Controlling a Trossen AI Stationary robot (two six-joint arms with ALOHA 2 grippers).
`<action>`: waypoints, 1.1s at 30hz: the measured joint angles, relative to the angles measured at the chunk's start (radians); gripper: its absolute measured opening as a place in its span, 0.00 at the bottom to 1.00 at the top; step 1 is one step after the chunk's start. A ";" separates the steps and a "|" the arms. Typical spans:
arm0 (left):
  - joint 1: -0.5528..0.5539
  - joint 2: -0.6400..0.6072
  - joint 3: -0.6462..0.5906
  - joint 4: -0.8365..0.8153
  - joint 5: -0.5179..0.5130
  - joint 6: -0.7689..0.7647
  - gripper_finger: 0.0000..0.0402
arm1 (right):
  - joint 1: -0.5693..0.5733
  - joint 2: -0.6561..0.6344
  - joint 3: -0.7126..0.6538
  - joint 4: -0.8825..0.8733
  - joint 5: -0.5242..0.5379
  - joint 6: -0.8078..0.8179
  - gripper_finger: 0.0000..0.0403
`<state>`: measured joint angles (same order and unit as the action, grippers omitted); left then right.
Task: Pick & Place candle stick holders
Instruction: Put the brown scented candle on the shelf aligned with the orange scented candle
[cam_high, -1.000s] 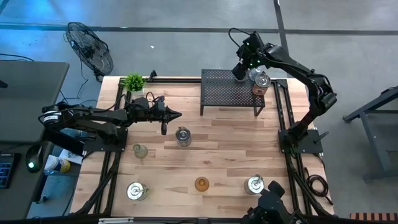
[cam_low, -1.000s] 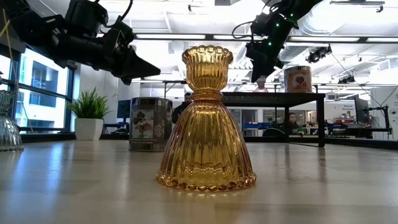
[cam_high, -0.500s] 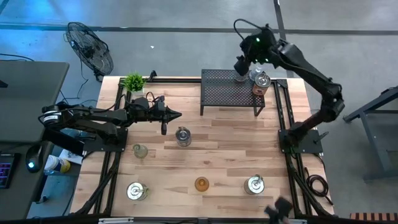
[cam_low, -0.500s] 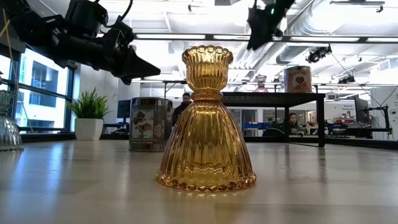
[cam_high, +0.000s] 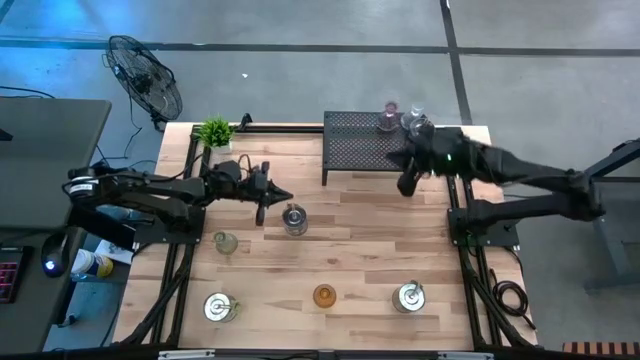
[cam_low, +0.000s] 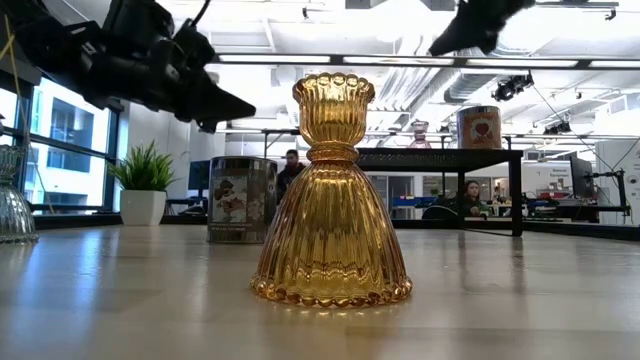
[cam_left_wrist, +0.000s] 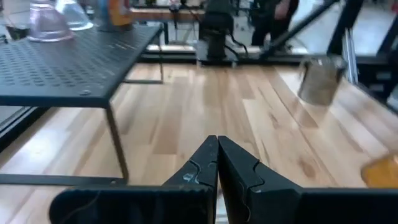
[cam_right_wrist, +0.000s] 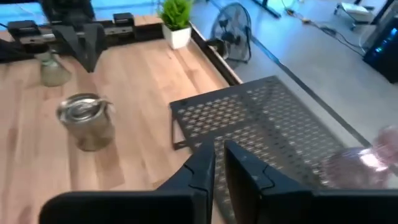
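Looks like three holders are parked on the rack (cam_high: 368, 145) so far: pink (cam_high: 387, 117), clear (cam_high: 411, 119), one tin (cam_low: 478, 126). Five are left on the counter (cam_high: 350, 240), amber (cam_high: 323, 295) included. Both the left hand (cam_high: 283, 190) and right hand (cam_high: 406, 184) are pinched together, nothing held.

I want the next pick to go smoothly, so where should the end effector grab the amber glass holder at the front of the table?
Grip the amber glass holder at its narrow neck, coming straight down from above. It stands upright, its ribbed skirt flares wide below and the cup widens above, so the waist probably seats the fingers best.
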<state>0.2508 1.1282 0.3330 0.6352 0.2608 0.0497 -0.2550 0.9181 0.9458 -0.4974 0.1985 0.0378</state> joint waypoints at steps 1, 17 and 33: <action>-0.024 -0.005 0.008 -0.026 -0.015 0.014 0.01 | 0.031 -0.024 -0.041 0.031 0.018 0.014 0.05; -0.383 0.065 0.348 -0.812 -0.340 -0.028 0.23 | 0.192 -0.088 -0.273 0.274 0.055 0.015 0.00; -0.405 0.193 0.359 -0.810 -0.472 0.034 0.15 | 0.193 -0.088 -0.274 0.271 0.034 -0.020 0.00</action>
<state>-0.1538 1.3216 0.6918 -0.1748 -0.2111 0.0833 -0.0624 0.8303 0.6716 -0.2268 0.2325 0.0180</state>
